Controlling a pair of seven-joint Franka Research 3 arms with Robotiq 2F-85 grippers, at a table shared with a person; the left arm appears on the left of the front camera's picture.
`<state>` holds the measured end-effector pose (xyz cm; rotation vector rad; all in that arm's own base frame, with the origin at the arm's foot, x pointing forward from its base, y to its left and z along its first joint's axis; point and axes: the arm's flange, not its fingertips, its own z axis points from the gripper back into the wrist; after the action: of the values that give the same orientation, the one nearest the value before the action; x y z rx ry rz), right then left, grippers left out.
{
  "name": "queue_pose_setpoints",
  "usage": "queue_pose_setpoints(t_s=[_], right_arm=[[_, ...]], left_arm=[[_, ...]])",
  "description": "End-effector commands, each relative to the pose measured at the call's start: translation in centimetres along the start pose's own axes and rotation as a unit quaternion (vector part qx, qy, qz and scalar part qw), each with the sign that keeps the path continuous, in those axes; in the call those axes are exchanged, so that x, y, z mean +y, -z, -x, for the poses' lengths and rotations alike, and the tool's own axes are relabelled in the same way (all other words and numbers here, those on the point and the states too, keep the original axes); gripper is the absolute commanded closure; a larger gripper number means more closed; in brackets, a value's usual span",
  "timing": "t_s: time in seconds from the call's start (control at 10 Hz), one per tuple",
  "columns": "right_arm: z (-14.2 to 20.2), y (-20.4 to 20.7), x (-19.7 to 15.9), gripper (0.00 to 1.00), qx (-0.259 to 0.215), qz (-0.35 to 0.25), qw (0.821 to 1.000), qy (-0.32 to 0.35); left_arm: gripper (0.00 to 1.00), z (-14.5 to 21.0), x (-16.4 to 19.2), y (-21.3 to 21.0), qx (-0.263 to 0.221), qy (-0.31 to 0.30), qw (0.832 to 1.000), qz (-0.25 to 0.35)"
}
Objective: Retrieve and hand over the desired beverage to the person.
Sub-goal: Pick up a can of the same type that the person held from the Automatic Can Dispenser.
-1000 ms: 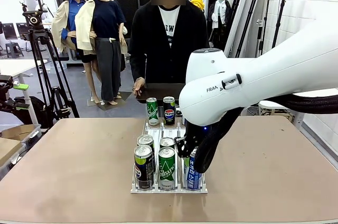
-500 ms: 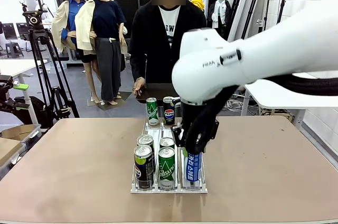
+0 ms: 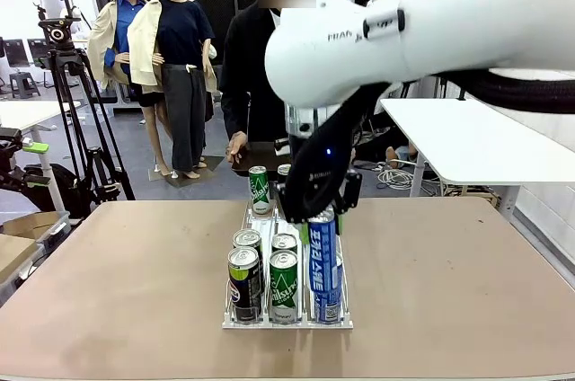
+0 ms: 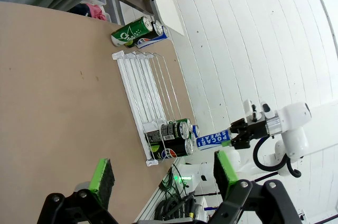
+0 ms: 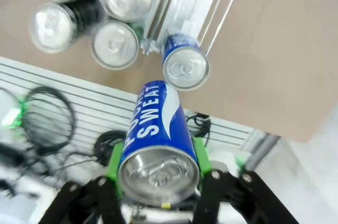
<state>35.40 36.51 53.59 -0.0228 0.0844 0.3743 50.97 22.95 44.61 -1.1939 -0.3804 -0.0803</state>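
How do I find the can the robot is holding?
Start at the brown table, then the white rack of cans in its middle. Over the rack's right lane, the right gripper grips a tall blue can with white writing. It is the one lifted up; the green cans and another blue can stand in the rack.

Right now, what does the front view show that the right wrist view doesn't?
Front view: the person standing opposite, and a green can before them. Right wrist view: the pull-tab top of the held can, close up. Both: the right gripper shut on the blue Pocari Sweat can, held above the other cans.
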Motion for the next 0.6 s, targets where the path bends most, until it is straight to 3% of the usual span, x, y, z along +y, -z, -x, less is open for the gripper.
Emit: queue_pose_setpoints(t_s=[0.0, 0.2, 0.5], right_arm=[[0.0, -4.1, 0.0, 1.00, -0.027, 0.006, 1.000, 0.006], [-0.1, -7.6, -1.6, 1.00, -0.034, 0.006, 0.999, 0.003], [-1.8, -11.0, -6.5, 1.00, -0.022, 0.024, 0.999, 0.013]], left_arm=[[0.00, 0.0, -0.1, -0.1, -0.004, -0.005, 1.000, -0.004], [0.00, 0.0, -0.1, -0.1, -0.004, -0.005, 1.000, -0.004], [0.00, 0.0, -0.1, -0.1, -0.004, -0.005, 1.000, -0.004]])
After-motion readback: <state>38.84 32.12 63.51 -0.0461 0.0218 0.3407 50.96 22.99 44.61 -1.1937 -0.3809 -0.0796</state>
